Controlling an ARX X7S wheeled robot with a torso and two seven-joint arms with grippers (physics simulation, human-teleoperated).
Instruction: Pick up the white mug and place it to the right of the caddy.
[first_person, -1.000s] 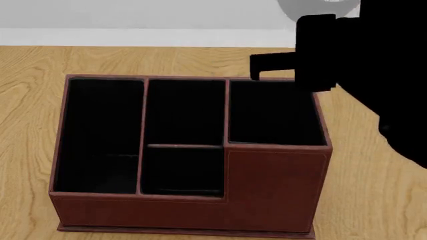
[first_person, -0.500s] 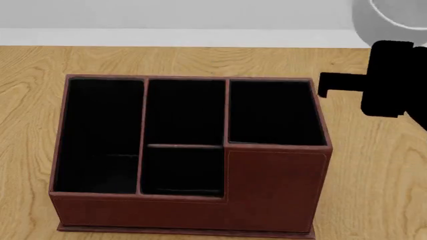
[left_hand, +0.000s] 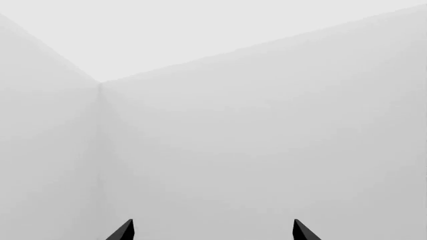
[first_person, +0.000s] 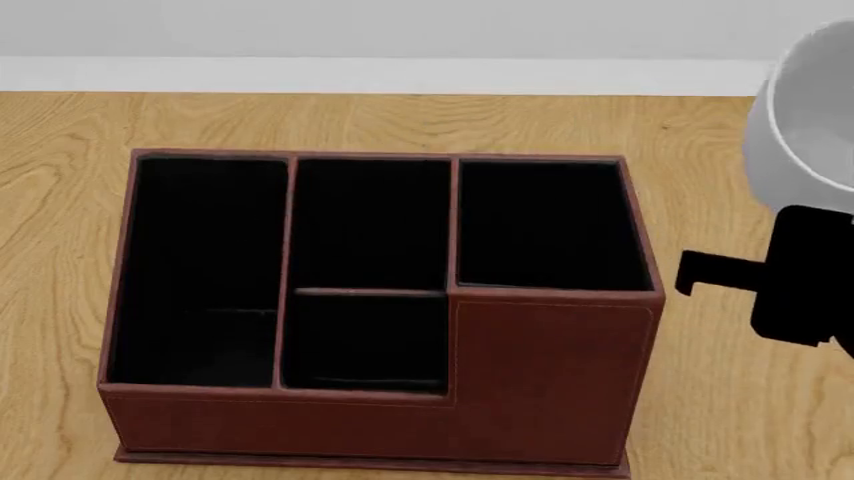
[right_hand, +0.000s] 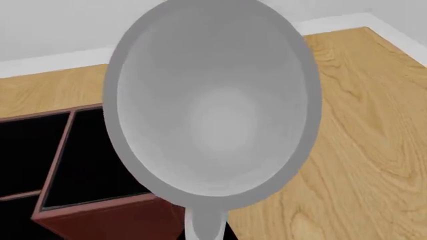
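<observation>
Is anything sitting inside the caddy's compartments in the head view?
No. All four black-lined compartments of the caddy look empty, and the white mug is out past its right side, not inside it.

We're looking at a bare simulated office-like room: plain white walls (left_hand: 267, 125), a wood-grain worktop (first_person: 400, 120) and a leather-look caddy (first_person: 547, 370) left of the right end effector (first_person: 801, 290).

- The mug (right_hand: 213, 105) fills the middle of the frame, its open mouth facing the camera and its handle at the bottom edge.
- The caddy (right_hand: 100, 220) shows at lower left, partly behind the mug.
- Wooden table (right_hand: 360, 130) at right.
- White wall (right_hand: 60, 25) across the top.
</observation>
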